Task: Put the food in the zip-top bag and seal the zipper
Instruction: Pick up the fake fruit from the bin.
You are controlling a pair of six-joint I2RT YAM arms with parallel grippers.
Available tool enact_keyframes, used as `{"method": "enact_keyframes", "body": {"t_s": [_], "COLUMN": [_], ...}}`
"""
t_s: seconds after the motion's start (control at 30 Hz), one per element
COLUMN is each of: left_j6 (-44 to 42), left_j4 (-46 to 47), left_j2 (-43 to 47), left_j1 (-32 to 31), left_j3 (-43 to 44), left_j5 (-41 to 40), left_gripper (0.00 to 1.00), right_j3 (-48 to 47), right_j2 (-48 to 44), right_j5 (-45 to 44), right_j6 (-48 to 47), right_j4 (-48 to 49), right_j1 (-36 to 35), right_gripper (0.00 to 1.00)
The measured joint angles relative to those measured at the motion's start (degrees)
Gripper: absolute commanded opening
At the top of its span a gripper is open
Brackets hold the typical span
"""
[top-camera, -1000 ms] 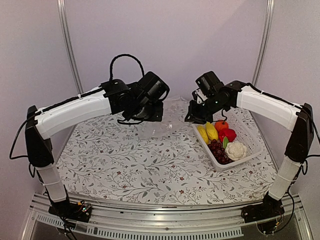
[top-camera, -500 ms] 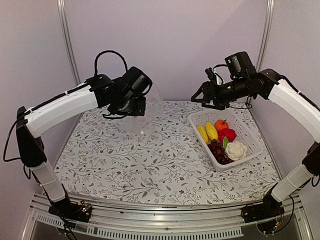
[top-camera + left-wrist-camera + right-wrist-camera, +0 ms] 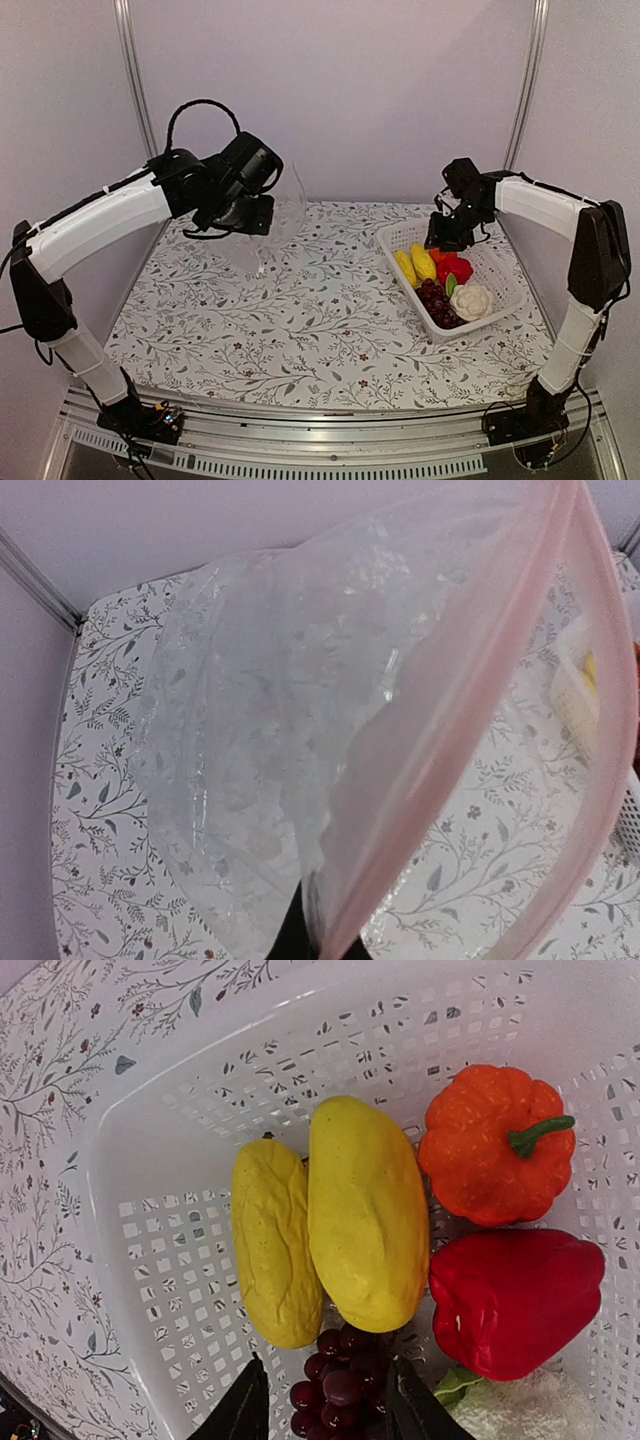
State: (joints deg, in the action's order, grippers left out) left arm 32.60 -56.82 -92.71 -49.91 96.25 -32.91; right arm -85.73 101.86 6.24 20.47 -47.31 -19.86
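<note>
- Presently, right hand (image 3: pixel 330 1412): fingers spread with nothing gripped. One tip sits on either side of the grape bunch (image 3: pixel 345 1368); cannot tell whether they touch it.
- Outward from that hand, wrist view:
  - two yellow pieces (image 3: pixel 365 1215) at 12 o'clock, side by side and touching
  - orange pumpkin (image 3: pixel 490 1145) at 1 o'clock
  - red pepper (image 3: pixel 515 1300) at 2 o'clock
  - a sliver of white cauliflower (image 3: pixel 535 1410) at 3 o'clock, at the frame edge
- All the food lies in the white basket (image 3: pixel 170 1160).
- Left hand (image 3: pixel 252 213): high above the tabletop (image 3: pixel 300 330) and clamped on the zip-top bag (image 3: pixel 260 750). I judge this from the bag hanging in the air from it; plastic veils the jaws in the wrist view.
- Zipper (image 3: pixel 455 735): a pink strip with its two sides parted, so the mouth reads as open. Nothing shows inside the bag.
- Top view: the bag hangs at 9 o'clock of the basket, well apart from it.
- Step in hand, my reading: the first pick. No food is bagged and the zipper is unsealed.
- Next move calls for:
  - closing on one piece, the grapes being nearest
  - lifting it clear of the basket wall
  - carrying it toward 9 o'clock to the bag mouth, which the left hand must keep open and facing the carry
- Risk: the limp film may fold the mouth shut.
</note>
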Motion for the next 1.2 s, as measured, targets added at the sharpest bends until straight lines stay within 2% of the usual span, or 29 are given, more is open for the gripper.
{"method": "enact_keyframes", "body": {"t_s": [0.13, 0.3, 0.47, 0.57, 0.6, 0.63, 0.67, 0.73, 0.8, 0.87, 1.03, 1.2], "left_j6": [0.6, 1.7, 1.9, 1.9, 1.9, 1.9, 1.9, 1.9, 1.9, 2.1, 2.3, 2.8], "left_j4": [1.3, 2.6, 4.2, 4.7, 4.7, 4.8, 4.9, 5.3, 5.3, 5.4, 5.6, 5.9], "left_j2": [-3.1, -5.5, -5.6, -6.2, -6.4, -6.8, -7.2, -8.1, -8.9, -9.6, -9.9, -10.0], "left_j1": [0.1, 0.1, 0.1, 0.1, 0.1, 0.1, 0.1, 0.2, 0.3, 0.4, 0.5, 0.7], "left_j3": [-1.4, -1.6, -1.6, -1.4, -1.4, -1.2, -1.1, -1.0, -0.5, -0.1, 0.0, 0.0], "left_j5": [3.0, 6.8, 9.2, 10.1, 10.3, 10.6, 11.0, 12.0, 13.0, 13.7, 15.6, 16.7], "left_gripper": [0.0, 0.0, 0.0, 0.0, 0.0, 0.0, 0.0, 0.0, 0.0, 0.0, 0.0, 0.0], "right_j3": [-1.9, -5.5, -5.6, -5.6, -5.6, -5.6, -5.6, -5.6, -5.1, -5.3, -10.0, -9.0], "right_j2": [6.9, 13.0, 15.9, 16.1, 16.2, 16.1, 15.9, 15.6, 15.6, 16.3, 21.7, 20.5], "right_j5": [-0.3, -1.7, -2.6, -3.1, -3.2, -3.4, -3.6, -3.9, -3.8, -2.9, -2.5, -2.5], "right_j6": [-1.9, -3.8, -4.7, -4.9, -5.0, -4.9, -4.9, -4.3, -3.9, -3.3, -2.0, -1.0], "right_j4": [1.1, 1.8, 3.0, 3.4, 3.5, 3.6, 3.7, 4.1, 4.3, 3.7, 4.0, 4.2], "right_j1": [0.0, 0.0, 0.0, 0.0, 0.0, 0.0, 0.0, 0.0, 0.1, 0.1, 0.4, 0.4], "right_gripper": [0.53, 0.5, 0.54, 0.41, 0.41, 0.49, 0.61, 0.76, 0.77, 0.73, 0.45, 0.3]}}
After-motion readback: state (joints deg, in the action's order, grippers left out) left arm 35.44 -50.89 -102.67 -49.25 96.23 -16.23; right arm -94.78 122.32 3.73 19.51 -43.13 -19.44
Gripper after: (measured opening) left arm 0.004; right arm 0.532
